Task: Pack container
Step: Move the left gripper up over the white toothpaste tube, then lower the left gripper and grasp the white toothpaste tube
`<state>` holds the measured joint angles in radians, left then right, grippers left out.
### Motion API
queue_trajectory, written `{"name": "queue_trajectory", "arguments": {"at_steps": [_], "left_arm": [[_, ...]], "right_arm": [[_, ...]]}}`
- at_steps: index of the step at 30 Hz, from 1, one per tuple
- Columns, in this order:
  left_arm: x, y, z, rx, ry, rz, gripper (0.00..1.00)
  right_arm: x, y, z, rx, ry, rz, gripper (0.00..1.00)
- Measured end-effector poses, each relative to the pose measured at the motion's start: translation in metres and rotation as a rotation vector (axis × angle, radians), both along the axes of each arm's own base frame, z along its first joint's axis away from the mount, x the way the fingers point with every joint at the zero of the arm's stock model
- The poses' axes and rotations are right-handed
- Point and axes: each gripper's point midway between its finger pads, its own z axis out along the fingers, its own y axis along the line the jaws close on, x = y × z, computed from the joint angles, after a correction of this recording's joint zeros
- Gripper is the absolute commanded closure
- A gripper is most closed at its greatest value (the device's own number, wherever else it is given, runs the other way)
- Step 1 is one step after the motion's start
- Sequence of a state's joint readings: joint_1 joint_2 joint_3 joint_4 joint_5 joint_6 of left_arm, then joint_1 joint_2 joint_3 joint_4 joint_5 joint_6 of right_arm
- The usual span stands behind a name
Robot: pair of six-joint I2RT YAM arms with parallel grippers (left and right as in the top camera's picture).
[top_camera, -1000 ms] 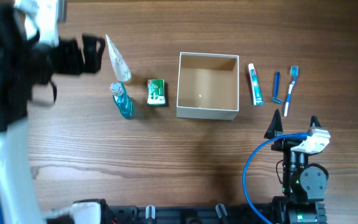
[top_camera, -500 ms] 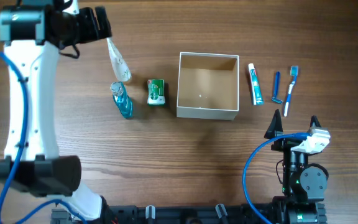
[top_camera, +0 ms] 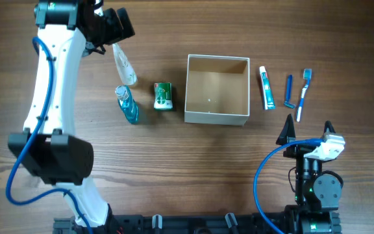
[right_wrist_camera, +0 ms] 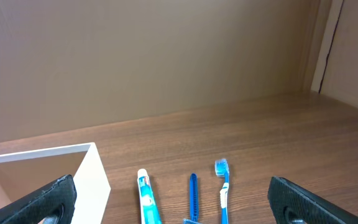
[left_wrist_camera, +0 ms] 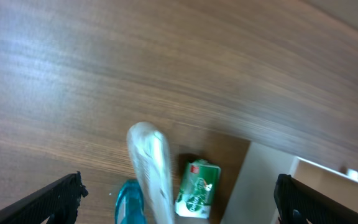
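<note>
The container (top_camera: 217,117), a square white box with a brown inside, stands at mid table and holds nothing I can see; its corner shows in the left wrist view (left_wrist_camera: 328,180) and the right wrist view (right_wrist_camera: 95,180). Left of it lie a white tube (top_camera: 123,64), a blue bottle (top_camera: 128,105) and a green packet (top_camera: 163,95). My left gripper (top_camera: 112,29) hovers open over the tube's far end (left_wrist_camera: 151,168). Right of the box lie a toothpaste (top_camera: 267,88), a razor (top_camera: 289,91) and a toothbrush (top_camera: 303,92). My right gripper (top_camera: 307,130) is open near the table's front.
The left arm (top_camera: 47,97) reaches along the table's left side to the back. The right arm's base and blue cable (top_camera: 265,175) sit at the front right. A wall rises behind the table in the right wrist view.
The left arm has swung right along the back of the table, so its gripper now hangs over the white tube's far end. The right arm and all items have not moved.
</note>
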<state>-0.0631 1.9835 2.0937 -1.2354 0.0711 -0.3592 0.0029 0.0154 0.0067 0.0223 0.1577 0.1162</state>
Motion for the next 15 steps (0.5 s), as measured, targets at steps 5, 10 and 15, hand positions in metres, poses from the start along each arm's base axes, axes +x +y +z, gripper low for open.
{"name": "queue_trajectory", "arguments": {"at_steps": [5,10,15], "left_arm": [[0.001,0.019,-0.027,-0.002,0.078,0.061,0.00],[-0.006,0.030,-0.032,0.008,0.119,0.067,0.00],[-0.005,0.022,-0.032,0.014,0.110,0.011,0.00]], "right_arm": [[0.000,0.000,0.000,0.000,0.000,0.000,0.00],[0.000,0.000,0.000,0.000,0.000,0.000,0.00],[0.000,0.000,0.000,0.000,0.000,0.000,0.00]]}}
